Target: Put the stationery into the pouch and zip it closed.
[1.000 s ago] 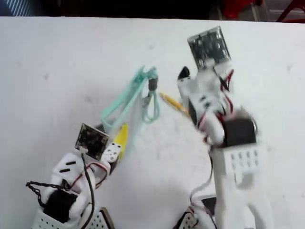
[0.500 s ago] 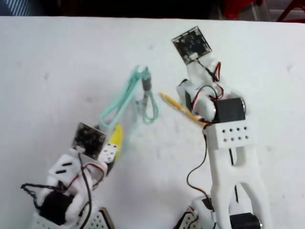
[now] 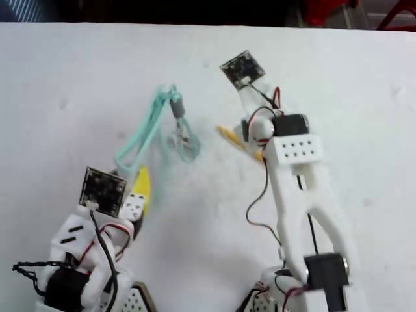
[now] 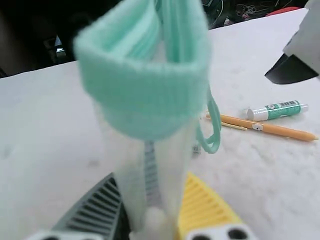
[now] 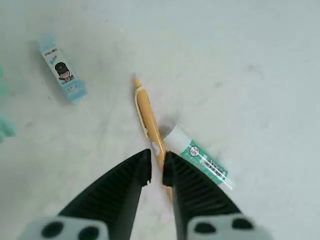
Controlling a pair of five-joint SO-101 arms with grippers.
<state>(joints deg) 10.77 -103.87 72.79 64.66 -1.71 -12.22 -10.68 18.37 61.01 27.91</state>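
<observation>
My left gripper (image 4: 150, 220) is shut on one end of the mint-green pouch (image 4: 150, 75), pinched between its grey and yellow fingers. From above, the pouch (image 3: 144, 133) stretches from that gripper (image 3: 138, 192) toward the table's middle, its strap loop hanging above the table. An orange pen (image 5: 146, 112) and a white-and-green tube (image 5: 200, 156) lie side by side on the table. My right gripper (image 5: 156, 165) hangs right over the pen, its black fingers almost together. A small blue eraser (image 5: 61, 67) lies farther off. In the high view the pen (image 3: 229, 137) pokes out beside the right gripper (image 3: 246, 130).
The white table (image 3: 338, 78) has free room to the right and at the back. Its far edge meets a dark background. From the left wrist camera the pen (image 4: 265, 128) and tube (image 4: 277, 110) lie beyond the pouch, under the other arm's black fingertip (image 4: 290, 70).
The left gripper has pulled the pouch to the left. The right arm has swung left and lowered over the pen.
</observation>
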